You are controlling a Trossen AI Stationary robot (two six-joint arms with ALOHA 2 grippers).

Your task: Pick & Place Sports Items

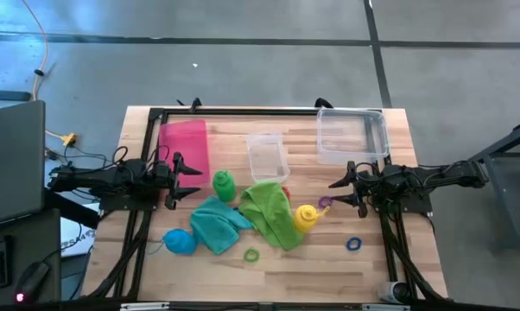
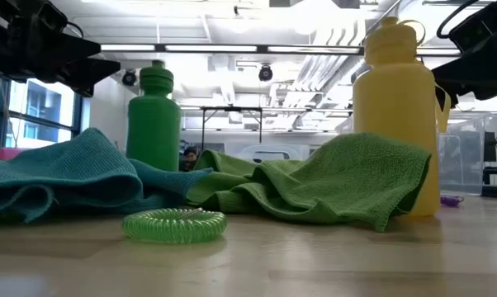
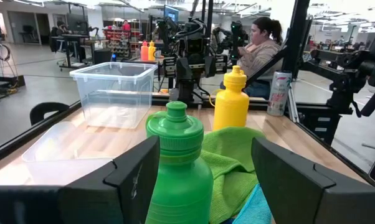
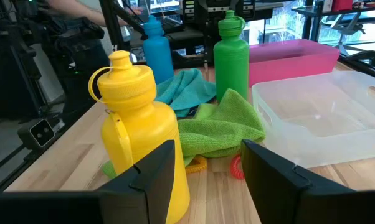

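High view first: the wooden desk (image 1: 364,272) carries a pink box (image 1: 184,142) at the back left, a small clear box (image 1: 268,156) mid-back and a larger clear box (image 1: 351,135) back right. The green bottle (image 1: 223,184) stands upright just ahead of the left hand (image 1: 193,180), whose fingers are spread and hold nothing; the yellow bottle (image 1: 305,218) stands beside the right hand (image 1: 336,193), likewise spread and empty. The teal towel (image 1: 217,223) and lime towel (image 1: 270,212) lie crumpled between the bottles, touching each other, with the blue bottle (image 1: 180,242) upright at the front left. A green ring (image 1: 251,255) and a blue ring (image 1: 354,244) lie near the front. Low view: the coiled green ring lies flat before the towels, both bottles upright behind them. Left wrist view: the green bottle's cap sits between the fingers (image 3: 137,174), untouched; a seated person (image 3: 259,46) shows beyond the desk. Right wrist view: the yellow bottle, with its loop strap, stands just ahead of the open fingers (image 4: 156,174).
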